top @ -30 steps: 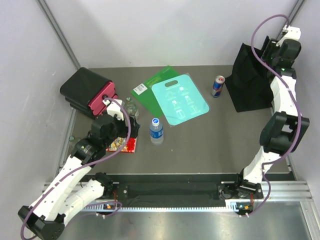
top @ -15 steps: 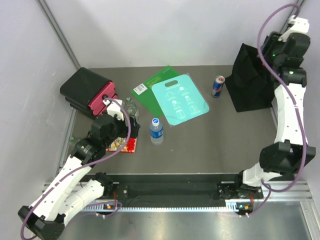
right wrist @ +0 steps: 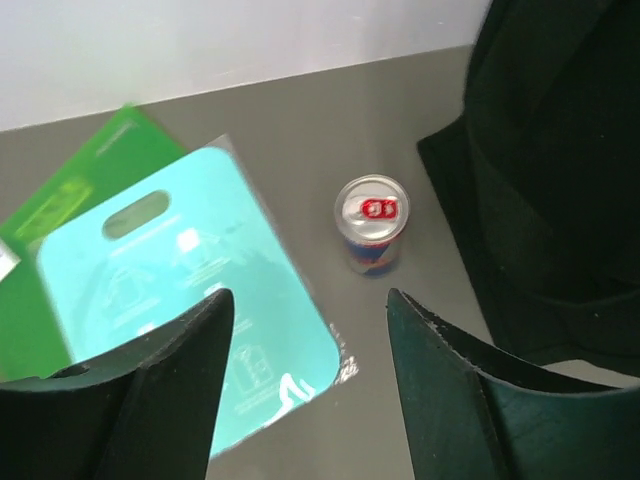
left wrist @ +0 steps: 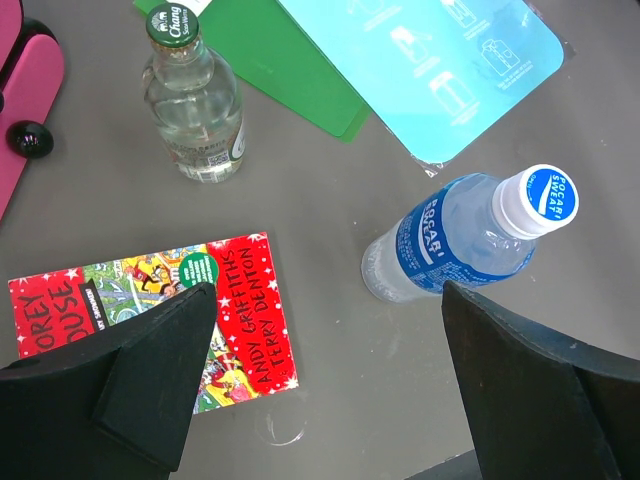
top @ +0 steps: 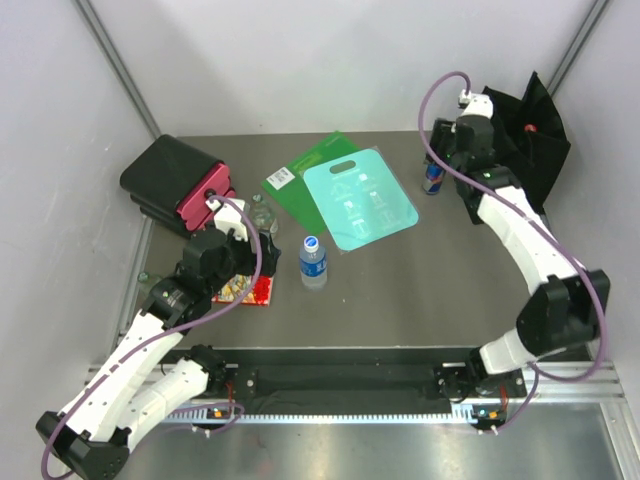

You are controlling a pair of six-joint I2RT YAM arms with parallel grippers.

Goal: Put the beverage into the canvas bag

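1. One drink has already gone into the canvas bag [top: 527, 135]. It sits slumped at the far right corner of the table [top: 420, 290], and from what I can see of it a drink with a red top is inside.
2. Three drinks are out on the table: a Red Bull can [right wrist: 370, 222] just beside the bag, a Pocari Sweat bottle [left wrist: 460, 245] near the middle, and a Chang glass bottle [left wrist: 195, 110] over by the black hard case with the pink edge [top: 175, 180].
3. The right gripper [right wrist: 306, 300] hangs above the can, tilted so that it looks down on it. Its fingers are spread and have nothing between them. The can stands upright ahead of them, not yet touched.
4. The left gripper [left wrist: 328, 295] hovers over a red children's book [left wrist: 150, 320] with its fingers spread wide and empty. The Pocari bottle is just off to its right.
5. My guess is that the can is the next drink, since the right arm is lined up on it and the bag is next to it.
6. So the can's turn remains: come down, pinch the can, lift it, carry it over the bag's mouth and let go.
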